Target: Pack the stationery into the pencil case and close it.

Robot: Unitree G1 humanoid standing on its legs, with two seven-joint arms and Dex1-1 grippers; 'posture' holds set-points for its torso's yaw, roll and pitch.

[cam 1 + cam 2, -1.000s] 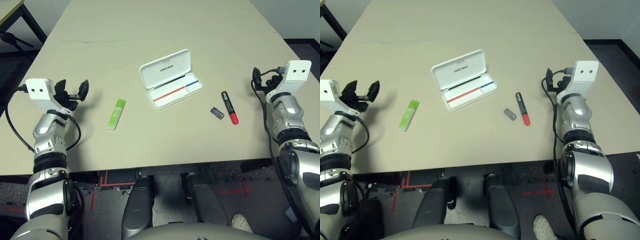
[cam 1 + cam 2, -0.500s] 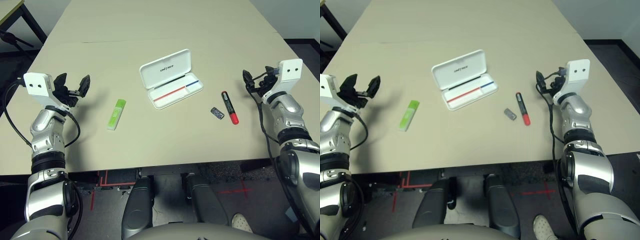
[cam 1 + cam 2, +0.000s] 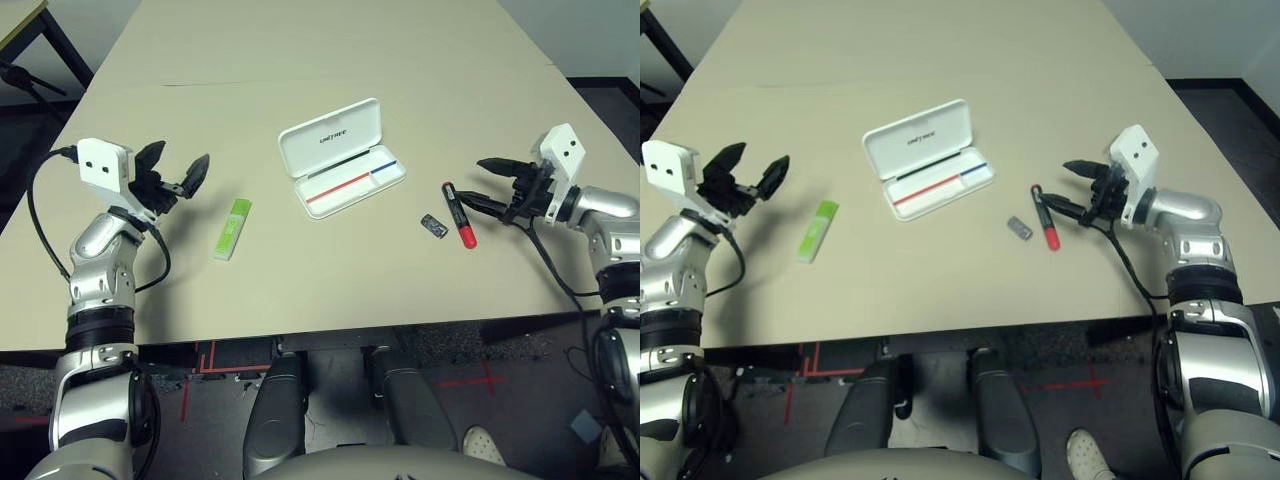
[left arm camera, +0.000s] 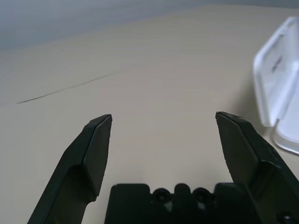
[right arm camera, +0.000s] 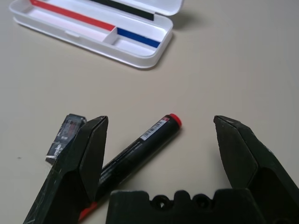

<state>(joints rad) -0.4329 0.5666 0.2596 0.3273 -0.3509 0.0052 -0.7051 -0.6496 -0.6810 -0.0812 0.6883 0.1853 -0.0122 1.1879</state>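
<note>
The white pencil case lies open at the table's middle, lid propped back, a red and a blue line in its tray. To its left lies the lime-green highlighter. On the right sit the red-capped black marker and a tiny dark piece. My left gripper hovers open, left of the highlighter and apart from it. My right gripper is open just right of the marker, fingers pointing at it. In the right wrist view the marker and the dark piece lie near the open fingers.
The tan table stretches far behind the case. Its front edge runs close below the items. A dark table leg stands off the far left corner.
My right gripper has swung in from the table's right edge toward the marker. My left gripper has shifted right, nearer the highlighter. The items have not moved.
</note>
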